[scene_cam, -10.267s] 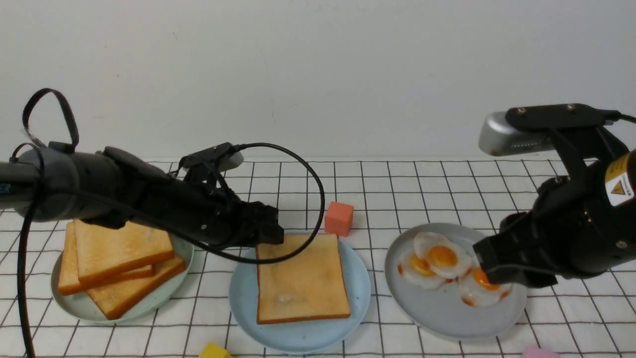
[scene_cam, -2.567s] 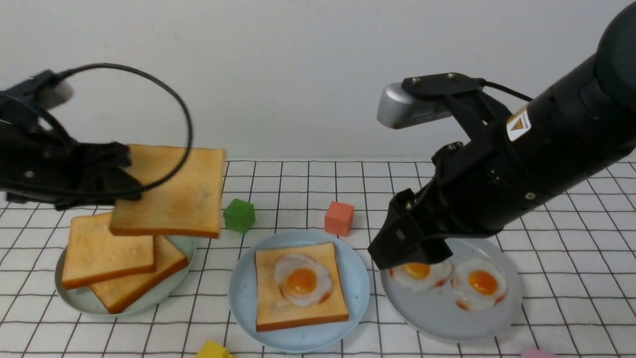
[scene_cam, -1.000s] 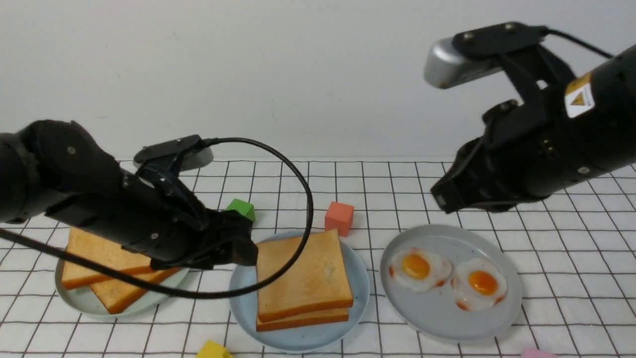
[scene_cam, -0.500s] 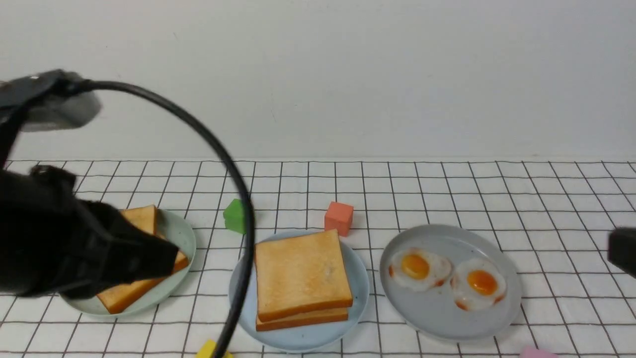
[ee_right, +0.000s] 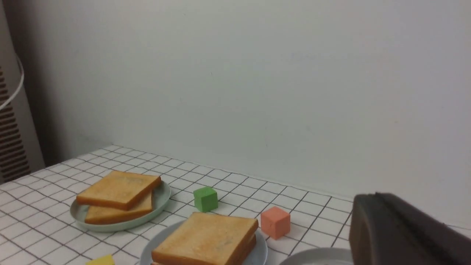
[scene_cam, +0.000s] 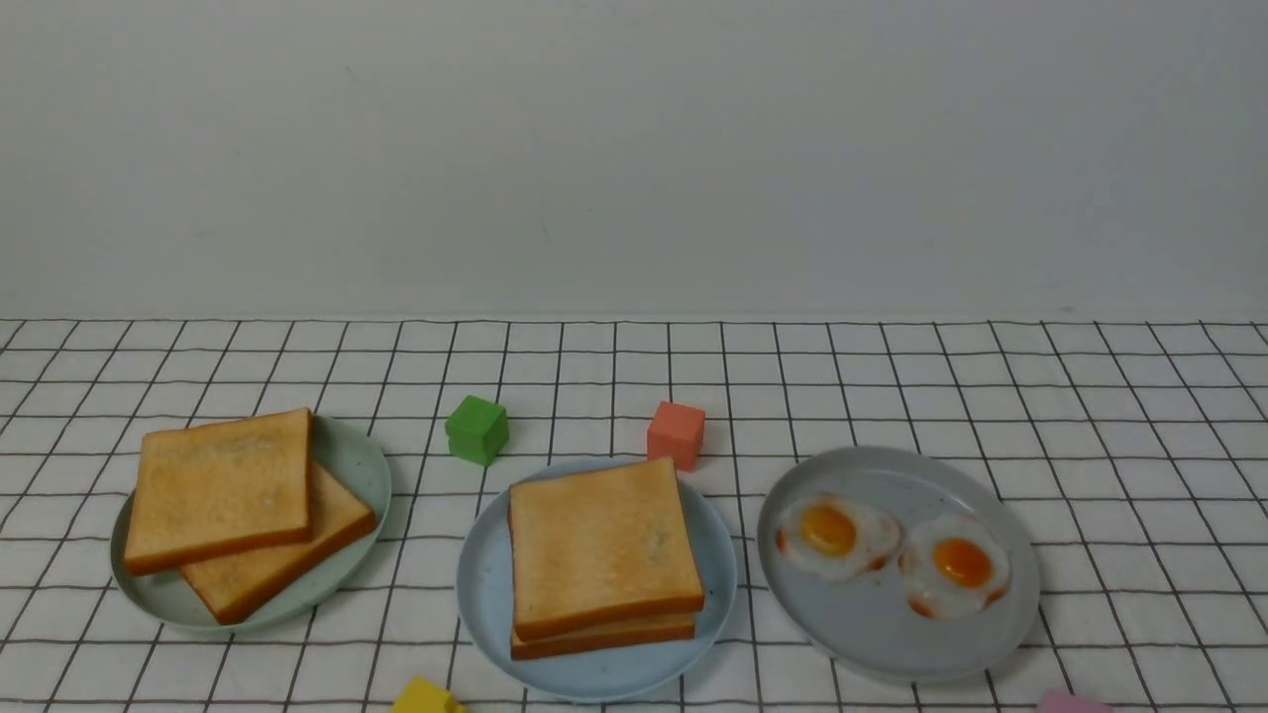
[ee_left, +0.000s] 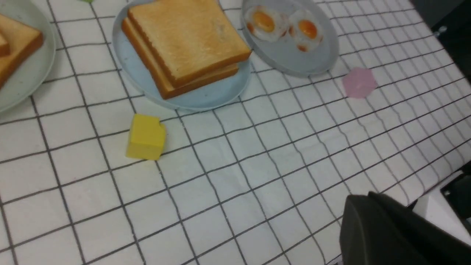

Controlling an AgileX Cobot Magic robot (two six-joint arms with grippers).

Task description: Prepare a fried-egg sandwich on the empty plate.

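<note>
The fried-egg sandwich point(scene_cam: 600, 555) sits stacked at lower centre of the front view on the empty plate point(scene_cam: 483, 594), 2 toast slices showing and the egg hidden between them. The build looks done; nothing seems left but parking the arms. The left gripper point(ee_left: 371, 206) and right gripper point(ee_right: 379, 211) are both closed, holding nothing, well apart from the sandwich.

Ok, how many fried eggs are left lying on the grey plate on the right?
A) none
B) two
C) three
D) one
B: two fried eggs lie side by side on the grey plate; none other shows there.
</note>
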